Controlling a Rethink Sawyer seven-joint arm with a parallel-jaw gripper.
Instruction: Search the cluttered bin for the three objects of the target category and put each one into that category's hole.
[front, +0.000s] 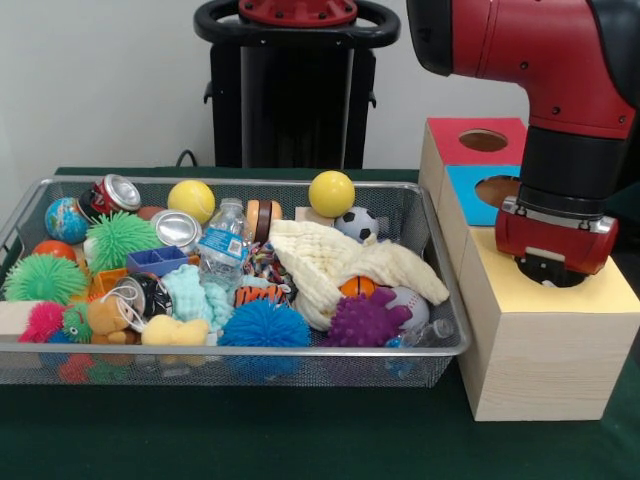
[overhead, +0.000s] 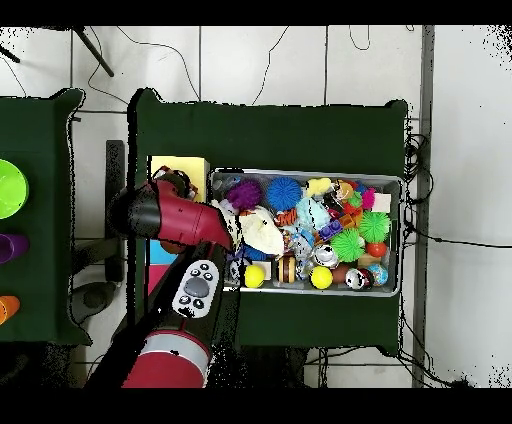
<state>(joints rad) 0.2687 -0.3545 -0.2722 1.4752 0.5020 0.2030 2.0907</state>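
Over the yellow-topped wooden box (front: 560, 300) your red and black claw (front: 553, 268) hangs, and you cannot tell whether it holds anything. Beside it, toward the middle of the table, lies the wire mesh bin (front: 440, 250); nearest are its baseball and spiky purple ball.

Front camera sitting low and close, facing bin (front: 230, 275) filling frame's left, box (front: 530, 300) at right. Overhead camera looking straight down from high. Both sharing bin (overhead: 305, 232), box (overhead: 178, 165), arm (overhead: 175, 215).
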